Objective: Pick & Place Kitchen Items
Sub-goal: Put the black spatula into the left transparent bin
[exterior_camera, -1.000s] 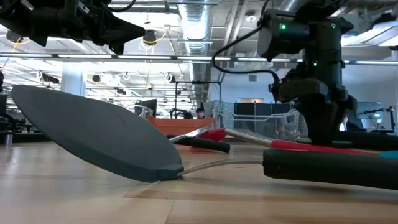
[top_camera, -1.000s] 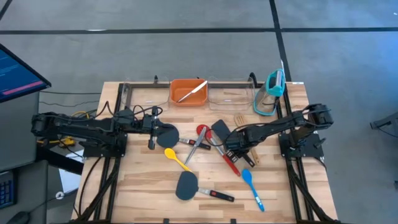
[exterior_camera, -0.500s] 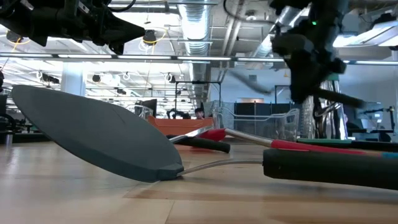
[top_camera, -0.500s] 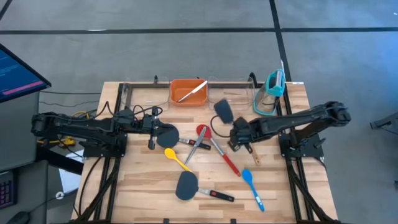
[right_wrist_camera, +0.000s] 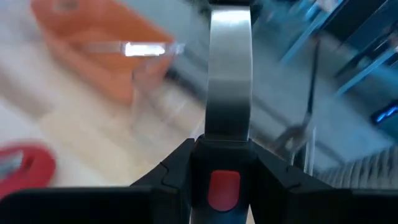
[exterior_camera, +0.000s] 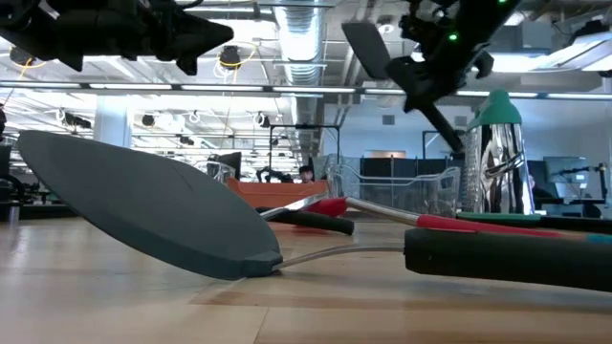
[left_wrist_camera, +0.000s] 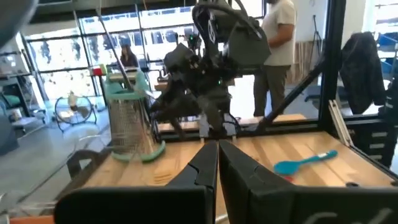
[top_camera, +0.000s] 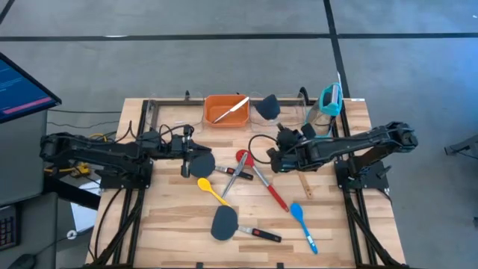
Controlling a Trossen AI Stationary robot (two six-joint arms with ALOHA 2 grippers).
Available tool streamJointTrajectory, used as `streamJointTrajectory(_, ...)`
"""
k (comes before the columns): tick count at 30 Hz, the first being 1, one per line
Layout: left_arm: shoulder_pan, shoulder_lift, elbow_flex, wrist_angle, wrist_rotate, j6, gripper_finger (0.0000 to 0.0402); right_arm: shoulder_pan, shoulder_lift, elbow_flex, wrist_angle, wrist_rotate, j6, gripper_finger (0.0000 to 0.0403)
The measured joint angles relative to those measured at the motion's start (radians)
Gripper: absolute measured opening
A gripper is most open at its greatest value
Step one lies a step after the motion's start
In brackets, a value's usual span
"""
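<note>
Your right gripper (top_camera: 278, 152), fingers clamped on the spatula (top_camera: 267, 108), should carry it blade up to the left gripper and hand it over; left fingers (left_wrist_camera: 214, 163) together.

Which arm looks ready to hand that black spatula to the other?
The right. Its gripper already clamps the black spatula, blade raised over the clear bin. The left gripper sits shut and empty by another spatula, farther from the bins.
</note>
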Motion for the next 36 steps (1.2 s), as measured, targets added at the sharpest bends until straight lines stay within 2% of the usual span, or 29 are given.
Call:
streamJointTrajectory(3, 0.0, 0.067, 0.001, 0.099, -0.05, 0.008, 0.0002, 0.0, 0.017, 0.0, 0.117, 0.044, -0.097, 0.0102)
streamJointTrajectory(6, 0.006, 0.15, 0.001, 0.168, -0.212, 0.026, 0.0002, 0.002, 0.019, 0.0, 0.231, 0.045, -0.231, 0.0102)
streamJointTrajectory(8, 0.028, 0.201, 0.0, 0.195, -0.279, 0.027, 0.0002, 0.002, 0.016, 0.0, 0.299, 0.017, -0.316, 0.0102)
streamJointTrajectory(10, 0.055, 0.251, 0.0, 0.241, -0.283, 0.026, 0.0002, 0.002, 0.007, 0.0, 0.355, -0.036, -0.393, 0.0102)
streamJointTrajectory(12, 0.087, 0.296, 0.0, 0.303, -0.235, 0.032, 0.0002, 0.001, -0.006, 0.0, 0.416, -0.106, -0.47, 0.0102)
streamJointTrajectory(17, 0.197, 0.406, 0.055, 0.387, 0.095, 0.108, 0.0002, -0.035, -0.01, 0.0, 0.585, -0.359, -0.663, 0.0102)
streamJointTrajectory(21, 0.27, 0.506, 0.144, 0.389, 0.3, 0.134, 0.0002, -0.093, -0.01, 0.0, 0.694, -0.571, -0.735, 0.0102)
streamJointTrajectory(24, 0.29, 0.561, 0.197, 0.4, 0.522, 0.224, 0.0002, -0.122, -0.01, 0.0, 0.73, -0.625, -0.756, 0.0102)
streamJointTrajectory(25, 0.292, 0.573, 0.213, 0.403, 0.554, 0.229, 0.0002, -0.129, -0.01, 0.0, 0.731, -0.628, -0.759, 0.0102)
streamJointTrajectory(27, 0.291, 0.583, 0.235, 0.406, 0.561, 0.227, 0.0002, -0.137, -0.01, 0.0, 0.73, -0.632, -0.759, 0.0102)
streamJointTrajectory(32, 0.292, 0.587, 0.257, 0.412, 0.488, 0.218, 0.0002, -0.139, -0.01, 0.0, 0.731, -0.631, -0.755, 0.0102)
streamJointTrajectory(36, 0.287, 0.587, 0.261, 0.417, 0.42, 0.127, 0.0002, -0.139, -0.01, 0.0, 0.765, -0.62, -0.751, 0.0102)
